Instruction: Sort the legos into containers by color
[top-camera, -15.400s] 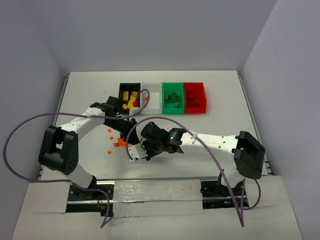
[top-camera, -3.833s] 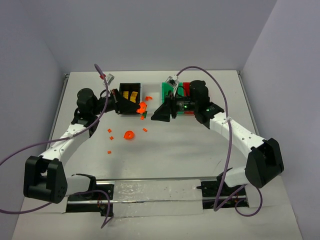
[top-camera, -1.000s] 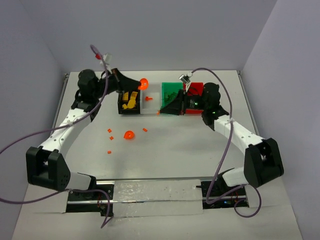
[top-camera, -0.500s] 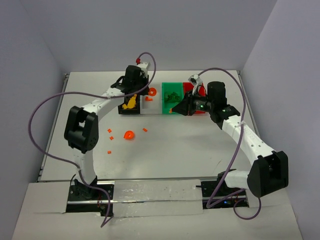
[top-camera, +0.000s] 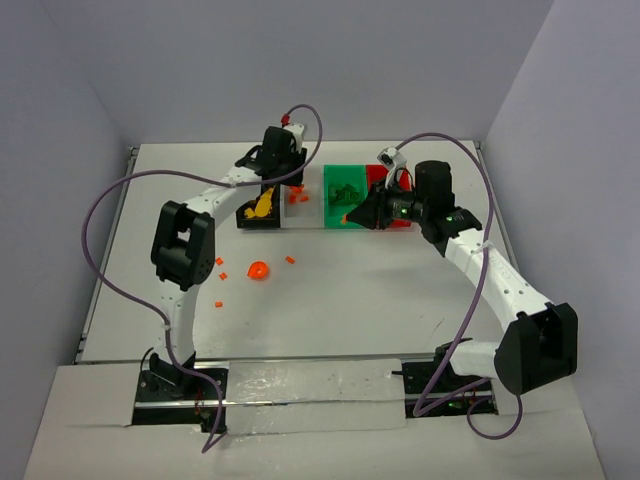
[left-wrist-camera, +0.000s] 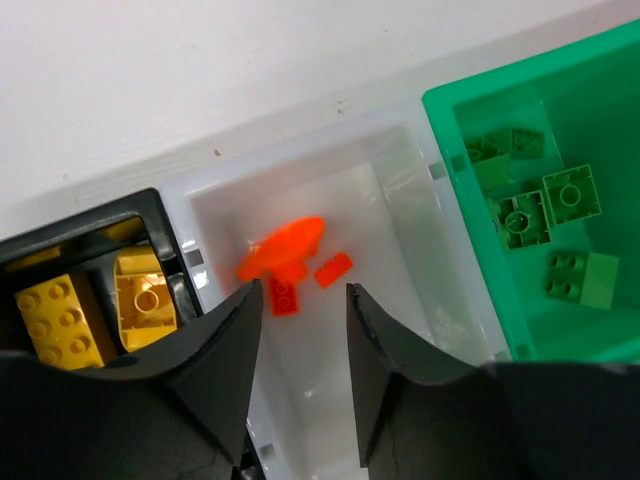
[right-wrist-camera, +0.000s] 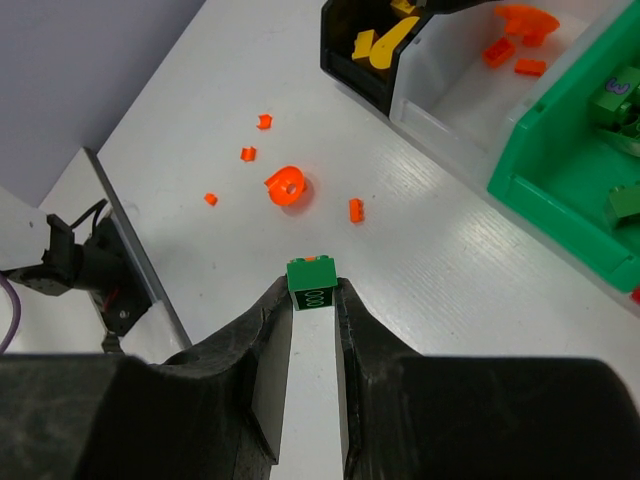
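Note:
My left gripper (left-wrist-camera: 302, 290) hangs open over the white bin (left-wrist-camera: 400, 215), nothing between its fingers. Below it an orange round piece (left-wrist-camera: 285, 245) and two small orange bricks (left-wrist-camera: 333, 270) lie on the bin floor. My right gripper (right-wrist-camera: 313, 290) is shut on a green brick (right-wrist-camera: 312, 283), held in the air by the front edge of the green bin (top-camera: 345, 180), right gripper (top-camera: 350, 215). The black bin (top-camera: 243, 200) holds yellow bricks (left-wrist-camera: 60, 320). The green bin (left-wrist-camera: 450, 110) holds several green bricks (left-wrist-camera: 545, 205). The red bin (top-camera: 400, 222) is mostly hidden by the right arm.
Loose orange legos lie on the table in front of the bins: a round piece (top-camera: 258, 270) and small bricks (top-camera: 290, 260), (top-camera: 220, 262), (top-camera: 218, 302). The right wrist view shows the round piece (right-wrist-camera: 288, 187) and a brick (right-wrist-camera: 356, 209). The left arm's cable loops over the table's left side.
The left arm swung over the white bin and its gripper opened; the orange round piece it carried now lies in the bin. The right gripper kept the green brick.

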